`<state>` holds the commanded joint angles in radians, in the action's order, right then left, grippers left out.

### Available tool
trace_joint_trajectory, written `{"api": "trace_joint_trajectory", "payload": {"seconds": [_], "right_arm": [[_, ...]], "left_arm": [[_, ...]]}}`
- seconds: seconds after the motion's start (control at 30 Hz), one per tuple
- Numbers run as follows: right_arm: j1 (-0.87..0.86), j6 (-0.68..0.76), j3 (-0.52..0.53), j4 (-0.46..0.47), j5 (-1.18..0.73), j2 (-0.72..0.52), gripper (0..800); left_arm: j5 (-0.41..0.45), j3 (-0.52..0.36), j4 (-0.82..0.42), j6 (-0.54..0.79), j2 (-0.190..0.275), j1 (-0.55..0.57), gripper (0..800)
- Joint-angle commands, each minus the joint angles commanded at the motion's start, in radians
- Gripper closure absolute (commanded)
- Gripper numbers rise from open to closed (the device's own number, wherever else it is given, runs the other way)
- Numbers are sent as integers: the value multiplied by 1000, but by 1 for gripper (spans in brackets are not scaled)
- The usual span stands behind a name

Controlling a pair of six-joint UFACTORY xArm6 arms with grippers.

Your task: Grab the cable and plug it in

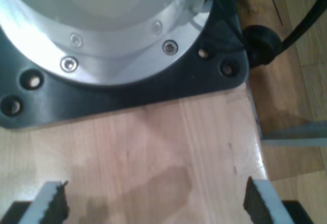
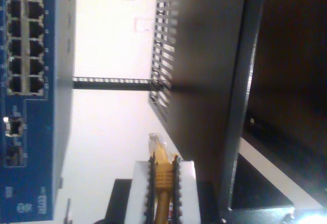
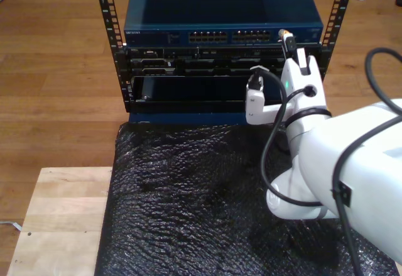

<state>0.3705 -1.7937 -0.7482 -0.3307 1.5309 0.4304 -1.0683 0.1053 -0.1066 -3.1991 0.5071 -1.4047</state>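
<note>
- Second gripper point(image 2: 162, 191) clamped on the cable point(image 2: 162, 183), ribbed pads pressed to both sides of the yellow boot, clear plug point(image 2: 156, 145) jutting past the fingertips.
- Plug hanging in open air near the blue switch point(image 2: 30, 132), short of its rows of ports point(image 2: 23, 35) and touching none of them.
- Dark vented panel point(image 2: 204, 81) standing on the other side of the plug, a thin perforated rail point(image 2: 112, 83) bridging the pale gap between panel and switch.
- Seen from the exterior view: white arm point(image 3: 326, 163) reaching in from the exterior view's right, second gripper point(image 3: 290, 44) raised against the right end of the switch point(image 3: 220, 12), a small yellow tip point(image 3: 284, 34) just beside the port row point(image 3: 235, 36).
- Switch seated at the top of a rack point(image 3: 107, 43), darker units stacked beneath, black bubble wrap point(image 3: 188, 188) spread in front, a pale wooden table point(image 3: 56, 219) at the exterior view's lower left.
- First gripper point(image 1: 153, 201) spread wide and empty above light wood point(image 1: 153, 142), black ribbed pads point(image 1: 258, 201) well apart.
- Ahead of those pads, a round silver robot base point(image 1: 102, 30) bolted to a black plate point(image 1: 127, 91), a black hose point(image 1: 301, 25) trailing off the table's edge over the floor.
</note>
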Motion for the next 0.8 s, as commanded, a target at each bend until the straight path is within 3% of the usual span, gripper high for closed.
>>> {"api": "trace_joint_trajectory", "payload": {"seconds": [0.33,0.8], "right_arm": [[21,2,-89,-118,3,95,800],[21,8,-249,-123,-3,224,800]], "left_arm": [[0,0,0,0,0,0,0],[0,0,0,0,0,0,0]]}}
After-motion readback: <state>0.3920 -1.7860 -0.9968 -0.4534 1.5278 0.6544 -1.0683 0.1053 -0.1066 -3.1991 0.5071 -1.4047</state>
